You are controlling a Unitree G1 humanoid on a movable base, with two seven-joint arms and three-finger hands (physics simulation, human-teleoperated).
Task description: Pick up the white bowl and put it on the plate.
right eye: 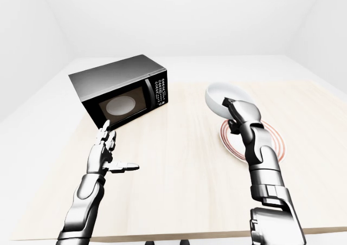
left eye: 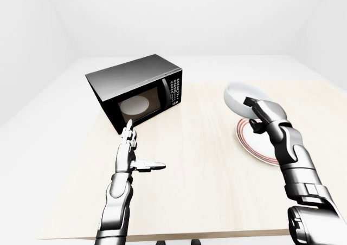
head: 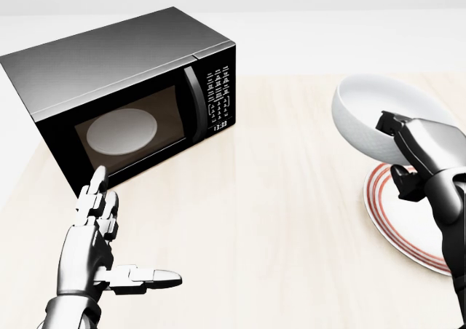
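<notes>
Pale wood counter (head: 291,198), microwave (head: 124,103) near left edge. Right hand (head: 419,158) grasping tilted bowl (head: 360,121) over plate (head: 397,223) by right edge; left hand (head: 95,249) released. Could slip from rim grip, landing crooked.

Bright, even, sharp simulator light throughout, faint soft shadows (none hard), mild sheen on the microwave (head: 124,81) top.

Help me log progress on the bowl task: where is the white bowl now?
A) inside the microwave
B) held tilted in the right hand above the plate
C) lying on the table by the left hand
B: the right hand grips the rim of the white bowl, tilted above the red-ringed plate.
</notes>
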